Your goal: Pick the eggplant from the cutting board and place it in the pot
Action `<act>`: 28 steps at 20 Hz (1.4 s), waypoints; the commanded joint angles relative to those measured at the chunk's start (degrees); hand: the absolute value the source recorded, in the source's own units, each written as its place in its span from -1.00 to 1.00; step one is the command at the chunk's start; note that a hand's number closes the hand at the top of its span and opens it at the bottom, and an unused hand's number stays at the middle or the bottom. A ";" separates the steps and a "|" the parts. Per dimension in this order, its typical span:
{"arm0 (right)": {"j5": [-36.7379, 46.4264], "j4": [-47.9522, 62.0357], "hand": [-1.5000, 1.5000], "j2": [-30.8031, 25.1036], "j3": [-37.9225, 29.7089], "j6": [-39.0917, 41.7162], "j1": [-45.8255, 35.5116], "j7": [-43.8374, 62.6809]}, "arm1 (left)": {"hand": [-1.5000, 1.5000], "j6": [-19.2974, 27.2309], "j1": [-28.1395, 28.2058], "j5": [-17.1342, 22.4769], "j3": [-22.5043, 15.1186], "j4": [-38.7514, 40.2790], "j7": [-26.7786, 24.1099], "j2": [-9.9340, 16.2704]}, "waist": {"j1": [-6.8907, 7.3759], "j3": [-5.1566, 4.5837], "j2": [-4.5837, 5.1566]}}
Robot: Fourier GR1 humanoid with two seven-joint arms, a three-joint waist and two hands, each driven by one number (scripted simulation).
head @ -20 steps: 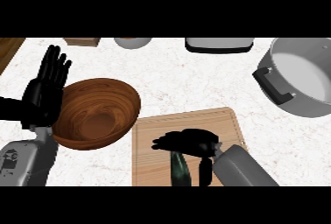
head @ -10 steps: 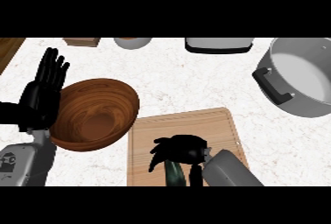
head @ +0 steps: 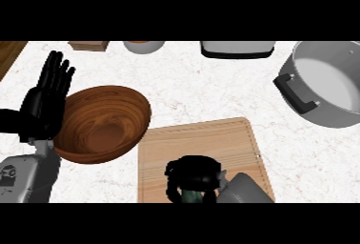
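Observation:
A dark green eggplant (head: 191, 196) lies at the near edge of the wooden cutting board (head: 200, 143); only a small part of it shows. My right hand (head: 193, 174) is over it with its fingers curled round it, hiding most of it. The grey pot (head: 330, 88) stands at the right, open side up, with a black handle facing the board. At the left edge my left hand (head: 45, 102) rests open, fingers up, beside the wooden bowl.
A large wooden bowl (head: 102, 124) sits left of the cutting board. Along the back edge stand a small wooden box (head: 88, 45), a grey cup (head: 144, 46) and a white-and-black container (head: 237, 49). White counter lies between the board and the pot.
My right hand has drawn back toward the near edge of the board and curled over the eggplant, which now shows less. The left hand has stayed where it was.

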 commanded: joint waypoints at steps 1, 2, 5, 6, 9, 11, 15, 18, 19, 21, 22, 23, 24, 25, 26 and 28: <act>-2.90 1.49 1.00 1.65 4.72 -5.74 1.28 5.14 | 0.00 -0.32 2.68 -0.48 -0.38 -1.48 -1.29 -1.32 | 0.39 0.12 0.53; 0.96 -1.49 1.00 -0.31 -2.17 -1.67 0.60 1.53 | 0.00 1.60 0.90 -1.50 -1.02 -2.18 1.63 -1.97 | 0.04 0.12 0.49; 1.33 3.81 1.00 1.68 -12.58 -8.98 -7.85 18.05 | 0.00 0.21 0.01 -0.51 -0.39 0.17 -0.07 -1.08 | 0.30 0.05 1.10; 2.74 5.07 1.00 1.69 -16.42 -10.94 -8.51 22.04 | 0.00 0.15 0.58 -0.87 -0.79 -0.85 0.00 -0.90 | -0.10 0.02 1.07; 5.65 5.80 1.00 -0.57 -23.13 -15.72 -10.98 32.49 | 0.00 0.34 1.04 -0.70 0.35 -1.01 0.08 -0.03 | -1.48 -0.33 1.17; 7.73 6.92 1.00 0.00 -26.70 -19.13 -14.09 40.30 | 0.00 0.38 0.75 -0.48 -0.06 -1.25 0.10 -0.65 | -0.67 -0.31 1.53; 12.16 8.02 1.00 1.17 -33.36 -27.03 -21.31 55.81 | 0.00 -0.31 0.65 -0.43 -0.61 -1.58 0.11 -0.52 | 1.55 -0.25 1.66; 19.08 9.86 1.00 -0.13 -35.48 -31.88 -26.81 67.58 | 0.00 -0.56 -0.07 -0.57 -1.27 -1.90 0.27 -0.66 | 2.98 -0.32 1.72; 21.17 10.02 1.00 -0.58 -36.28 -33.03 -28.98 71.59 | 0.00 -0.59 -0.75 -0.21 -1.26 -1.34 0.55 -0.95 | 2.72 -0.37 1.76; 25.50 11.93 1.00 -1.81 -37.85 -35.49 -32.73 78.81 | 0.00 -0.69 -1.47 -0.30 -1.45 -1.79 0.90 -0.73 | 3.84 -0.25 1.92; 27.85 12.50 1.00 -1.39 -37.94 -35.71 -35.54 83.24 | 0.00 -0.87 -1.06 -0.75 -2.35 -1.05 0.10 -1.44 | 3.82 -0.30 1.84; 30.90 13.02 1.00 -3.25 -38.15 -38.16 -36.50 85.64 | 0.00 -0.18 -0.98 -0.94 -2.74 -1.46 0.48 -2.15 | 3.88 -0.22 1.82; 33.72 14.34 1.00 -3.01 -38.04 -39.08 -37.68 89.77 | 0.00 -0.76 -0.49 -0.89 -2.18 -1.02 -0.22 -1.40 | 4.25 -0.24 1.86; 35.83 15.31 1.00 -3.62 -38.29 -39.58 -40.34 92.55 | 0.00 -0.56 -1.14 -0.90 -2.25 -1.23 0.14 -1.49 | 4.40 -0.18 1.80; 38.45 17.04 1.00 -4.30 -38.00 -40.57 -41.70 94.83 | 0.00 -0.94 -1.72 -0.74 -2.43 -0.04 -0.10 -1.72 | 4.07 -0.17 2.12; 43.27 20.26 1.00 -5.02 -37.87 -41.21 -43.57 100.46 | 0.00 -2.26 -0.89 0.01 -2.17 -0.72 0.23 -0.83 | 4.21 -0.11 1.82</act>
